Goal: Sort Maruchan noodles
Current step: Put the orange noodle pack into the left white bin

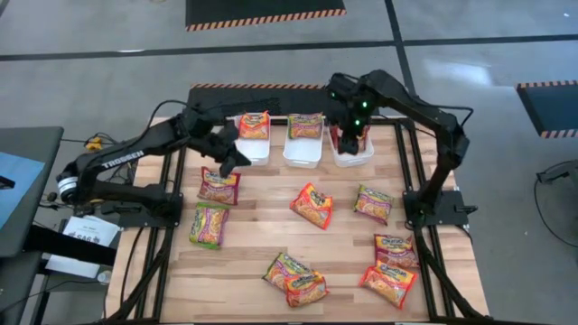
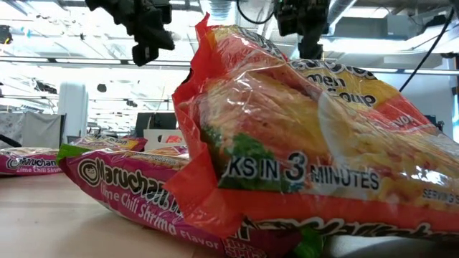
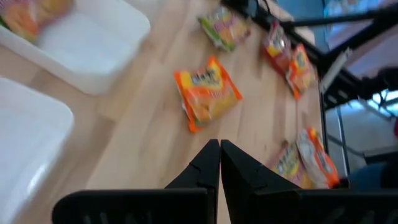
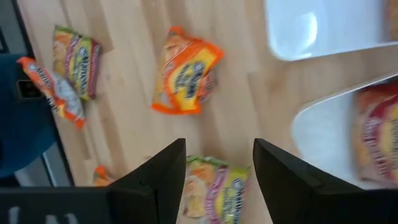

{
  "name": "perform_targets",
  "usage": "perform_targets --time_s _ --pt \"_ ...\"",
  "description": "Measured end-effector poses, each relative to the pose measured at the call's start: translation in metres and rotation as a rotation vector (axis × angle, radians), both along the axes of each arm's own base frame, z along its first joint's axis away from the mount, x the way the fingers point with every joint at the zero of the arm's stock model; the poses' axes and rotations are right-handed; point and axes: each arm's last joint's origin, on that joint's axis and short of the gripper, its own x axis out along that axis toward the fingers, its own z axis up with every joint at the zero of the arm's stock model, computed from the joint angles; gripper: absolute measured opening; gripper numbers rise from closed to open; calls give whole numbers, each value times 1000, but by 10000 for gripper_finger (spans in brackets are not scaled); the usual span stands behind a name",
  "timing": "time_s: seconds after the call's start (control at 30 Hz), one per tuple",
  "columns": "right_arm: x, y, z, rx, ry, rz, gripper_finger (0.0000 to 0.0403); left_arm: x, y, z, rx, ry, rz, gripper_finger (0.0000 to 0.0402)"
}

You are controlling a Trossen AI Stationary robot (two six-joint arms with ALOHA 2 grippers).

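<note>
Several Maruchan noodle packets lie flat on the wooden table: a pink one (image 1: 219, 185), a green-pink one (image 1: 209, 224), an orange one (image 1: 312, 205), a green one (image 1: 373, 203) and more toward the near edge. Three white bins stand along the far edge. The left bin (image 1: 256, 149) holds an orange packet (image 1: 254, 124), the middle bin (image 1: 302, 153) a green one (image 1: 306, 125), the right bin (image 1: 354, 159) a red one (image 1: 350, 140). My left gripper (image 1: 231, 156) (image 3: 219, 155) hovers shut between the left bin and the pink packet. My right gripper (image 1: 352, 122) (image 4: 217, 165) hangs open above the right bin, empty.
The low view is largely filled by an orange packet (image 2: 308, 143) lying on a pink Chili Shrimp packet (image 2: 129, 183) near the table's near edge. Bare wood shows in the table's middle (image 1: 262, 203). Black frame rails run along both table sides.
</note>
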Motion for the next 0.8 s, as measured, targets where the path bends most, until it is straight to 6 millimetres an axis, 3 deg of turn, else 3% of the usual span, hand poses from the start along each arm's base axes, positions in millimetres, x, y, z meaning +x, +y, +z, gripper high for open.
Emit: perform_targets --time_s 0.47,0.8 --pt "28 123 -18 90 137 100 210 6 -45 -1 -21 54 -200 0" --pt "50 214 -14 133 -60 183 210 8 -68 -5 1 84 -330 0"
